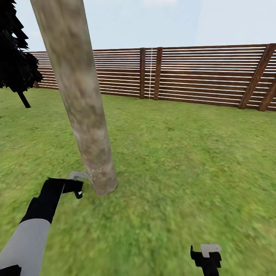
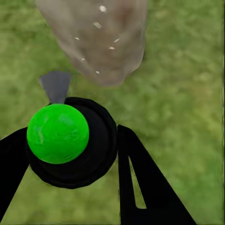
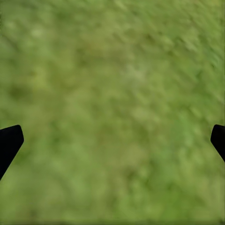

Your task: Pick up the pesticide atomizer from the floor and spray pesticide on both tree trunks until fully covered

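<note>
Grey-beige, the tree trunk (image 1: 78, 96) rises from the grass (image 1: 172, 153) in the head view; the left hand (image 1: 74, 183) sits just beside its base, holding the pesticide atomizer (image 1: 78, 176), and the right hand (image 1: 206, 255) hangs low, well apart. Left wrist view: fingers (image 2: 140, 178) clamp the atomizer's black body (image 2: 75, 145), its nozzle toward the speckled trunk (image 2: 101, 37). Right wrist view: fingertips (image 3: 9, 140) spread wide over grass (image 3: 112, 103).

mottled grey-beige tree trunk (image 1: 82, 115), green grass (image 1: 184, 153), brown slatted fence (image 1: 199, 73)
</note>
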Robot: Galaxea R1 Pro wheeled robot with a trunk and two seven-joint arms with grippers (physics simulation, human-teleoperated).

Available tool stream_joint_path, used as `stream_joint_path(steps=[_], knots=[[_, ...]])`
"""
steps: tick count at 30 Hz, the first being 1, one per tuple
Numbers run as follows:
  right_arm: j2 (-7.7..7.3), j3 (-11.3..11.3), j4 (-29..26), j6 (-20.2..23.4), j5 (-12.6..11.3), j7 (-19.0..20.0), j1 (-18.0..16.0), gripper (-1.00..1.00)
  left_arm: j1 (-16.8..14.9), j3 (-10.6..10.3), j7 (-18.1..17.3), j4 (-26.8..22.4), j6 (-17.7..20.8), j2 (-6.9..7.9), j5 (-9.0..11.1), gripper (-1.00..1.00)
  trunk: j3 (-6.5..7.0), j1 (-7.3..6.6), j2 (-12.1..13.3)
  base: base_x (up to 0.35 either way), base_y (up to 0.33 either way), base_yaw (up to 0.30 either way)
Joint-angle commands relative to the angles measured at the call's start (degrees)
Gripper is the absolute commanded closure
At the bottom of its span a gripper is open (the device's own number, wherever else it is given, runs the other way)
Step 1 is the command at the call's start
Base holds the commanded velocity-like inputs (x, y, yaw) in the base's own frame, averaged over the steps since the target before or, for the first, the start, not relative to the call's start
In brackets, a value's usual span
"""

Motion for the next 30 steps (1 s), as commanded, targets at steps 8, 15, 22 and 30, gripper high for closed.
stream_joint_path(steps=[8, 15, 22, 30], knots=[[-0.21, 0.0, 0.0, 0.0, 0.0, 0.0, 0.0, -1.0, -5.0, -6.6, -5.4, -0.6, 12.7, 2.21, 0.0, 1.0, 0.0, 0.0, 0.0, 0.0, 0.0, 0.0], [-0.21, 0.0, 0.0, 0.0, 0.0, 0.0, 0.0, -1.0, -6.3, -7.7, -16.1, -0.6, 13.4, 3.09, -0.3, 1.0, 0.0, 0.0, 0.0, 0.0, 0.0, 0.0], [-0.17, 0.0, 0.0, 0.0, 0.1, 0.0, 0.0, -1.0, -9.0, -9.2, -16.2, -0.7, 15.8, 4.67, -0.4, 1.0, 0.0, 0.0, 0.0, 0.0, 0.0, 0.0], [-0.13, 0.0, 0.0, 0.0, 0.1, 0.0, 0.0, -1.0, -9.3, -9.7, -16.2, -0.7, 15.8, 5.62, 0.0, 1.0, 0.0, 0.0, 0.0, -0.176, 0.0, 0.0]])
